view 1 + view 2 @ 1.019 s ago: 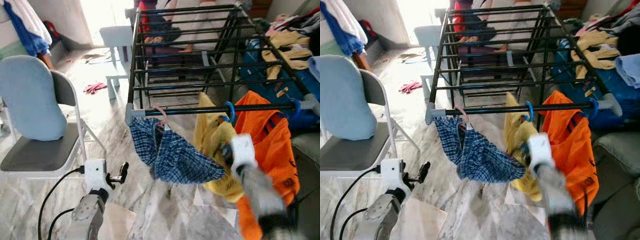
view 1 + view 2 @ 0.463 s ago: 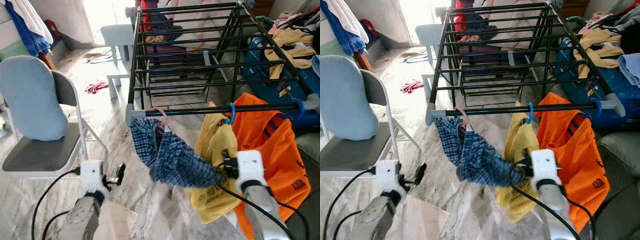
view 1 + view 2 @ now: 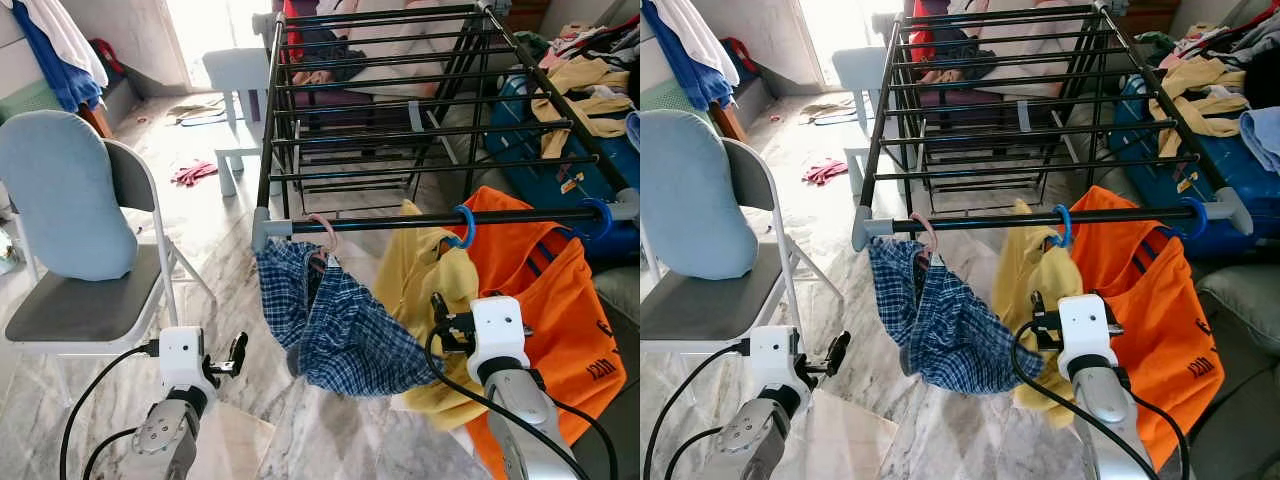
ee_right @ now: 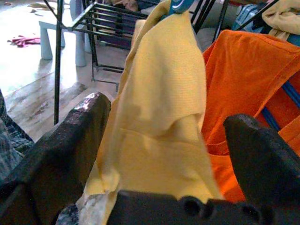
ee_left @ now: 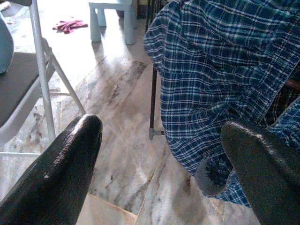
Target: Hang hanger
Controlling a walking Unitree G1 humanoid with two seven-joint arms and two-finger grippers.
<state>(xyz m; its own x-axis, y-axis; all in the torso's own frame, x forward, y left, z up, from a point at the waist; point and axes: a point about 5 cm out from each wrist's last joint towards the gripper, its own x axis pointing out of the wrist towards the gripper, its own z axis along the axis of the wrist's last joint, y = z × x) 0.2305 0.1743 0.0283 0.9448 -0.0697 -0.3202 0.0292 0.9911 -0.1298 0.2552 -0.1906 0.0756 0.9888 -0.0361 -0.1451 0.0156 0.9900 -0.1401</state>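
Note:
A black drying rack [image 3: 400,130] stands ahead. From its front bar [image 3: 380,222] a pink hanger [image 3: 322,232] carries a blue plaid garment [image 3: 340,325]. Beside it hang a yellow shirt [image 3: 425,290] on a blue hanger [image 3: 461,222] and an orange shirt [image 3: 560,300]. My right gripper [image 3: 438,322] is open, low in front of the yellow shirt [image 4: 164,84], beside the plaid hem, with the yellow cloth between its fingers. My left gripper [image 3: 232,358] is open well above the floor, left of the plaid garment [image 5: 220,79].
A folding chair [image 3: 90,310] with a pale blue cushion stands to the left. Behind the rack's left side are a small white stool [image 3: 235,75] and a pink cloth [image 3: 190,173] on the floor. Piled clothes and a blue case [image 3: 545,150] sit at the right.
My right arm rose a little by the yellow shirt and its gripper now sits higher. The plaid hem, stretched rightward before, hangs slack and lower. The left gripper shifted slightly sideways.

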